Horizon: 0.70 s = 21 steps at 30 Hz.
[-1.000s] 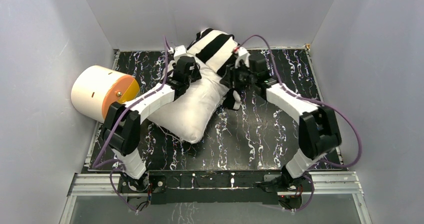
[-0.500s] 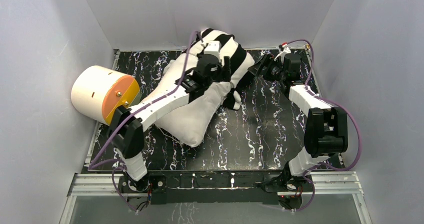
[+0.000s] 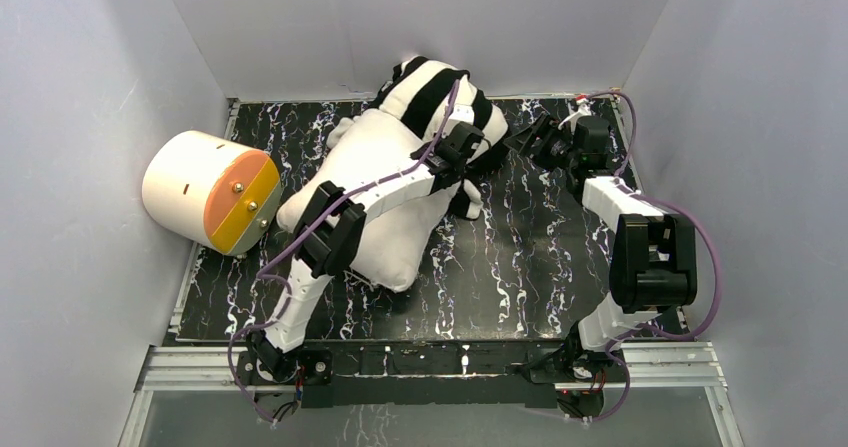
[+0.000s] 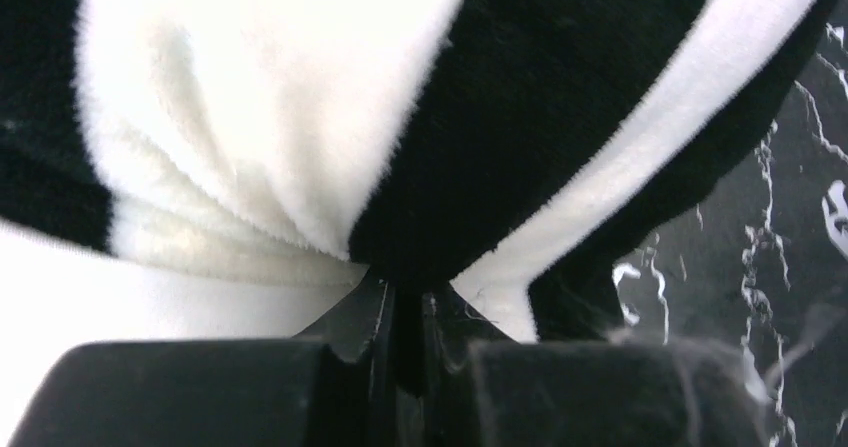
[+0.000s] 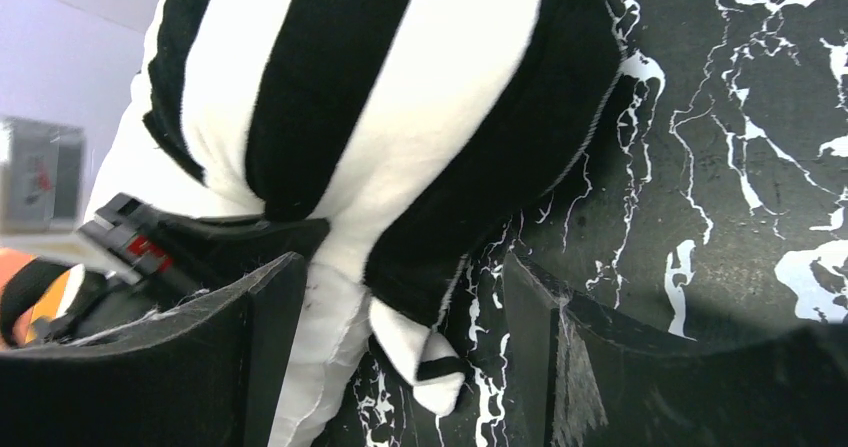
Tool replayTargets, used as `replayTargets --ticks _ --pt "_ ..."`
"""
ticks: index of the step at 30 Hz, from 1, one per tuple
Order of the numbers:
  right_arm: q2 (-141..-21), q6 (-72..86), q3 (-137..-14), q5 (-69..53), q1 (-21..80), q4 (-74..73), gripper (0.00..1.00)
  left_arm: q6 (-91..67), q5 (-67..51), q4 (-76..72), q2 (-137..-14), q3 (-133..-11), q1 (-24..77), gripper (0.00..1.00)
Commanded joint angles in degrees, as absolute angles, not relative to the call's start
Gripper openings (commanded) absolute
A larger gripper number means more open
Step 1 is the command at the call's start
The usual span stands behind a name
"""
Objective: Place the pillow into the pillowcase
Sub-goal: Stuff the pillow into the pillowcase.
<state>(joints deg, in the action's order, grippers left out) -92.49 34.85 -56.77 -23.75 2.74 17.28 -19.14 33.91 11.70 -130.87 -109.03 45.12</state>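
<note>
The white pillow (image 3: 375,202) lies slanted across the middle of the table, its far end inside the black-and-white striped pillowcase (image 3: 432,89) by the back wall. My left arm reaches over the pillow, and its gripper (image 3: 470,145) is shut on the pillowcase's open edge. In the left wrist view the jaws (image 4: 405,302) pinch a black stripe of the pillowcase (image 4: 560,97), with bare pillow (image 4: 140,302) at the left. My right gripper (image 3: 527,137) stands open just right of the case, holding nothing. In its wrist view the gripper (image 5: 400,357) faces the pillowcase (image 5: 400,97) and a hanging corner.
A cream cylinder with an orange face (image 3: 205,189) lies at the left edge of the black marbled tabletop (image 3: 520,267). Grey walls close in on the left, back and right.
My left gripper moved right across the pillow to the pillowcase's right edge and shut on it. My right gripper let go of the case, drew back to the right and opened.
</note>
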Motion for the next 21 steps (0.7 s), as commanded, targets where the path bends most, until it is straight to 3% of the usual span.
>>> replayTargets --ticks 1,6,9,21 --pt "-92.20 36.67 -54.98 -24.13 0.79 22.34 0.79 -15.23 35.92 16.27 -118.98 -101.80 44.19 0.00" --pt "-93.74 43.11 -51.92 -27.41 -5.18 28.74 0.79 -15.47 29.35 8.59 -96.35 -84.67 44.08 0.00" --pt "-96.93 48.48 -53.56 -29.28 -5.19 30.22 0.80 -16.20 26.80 7.89 -89.22 -80.00 43.78 0.00" --pt "-111.73 77.78 -53.90 -23.37 3.78 44.36 0.78 -17.58 26.20 7.91 -86.63 -79.32 43.35 0.00"
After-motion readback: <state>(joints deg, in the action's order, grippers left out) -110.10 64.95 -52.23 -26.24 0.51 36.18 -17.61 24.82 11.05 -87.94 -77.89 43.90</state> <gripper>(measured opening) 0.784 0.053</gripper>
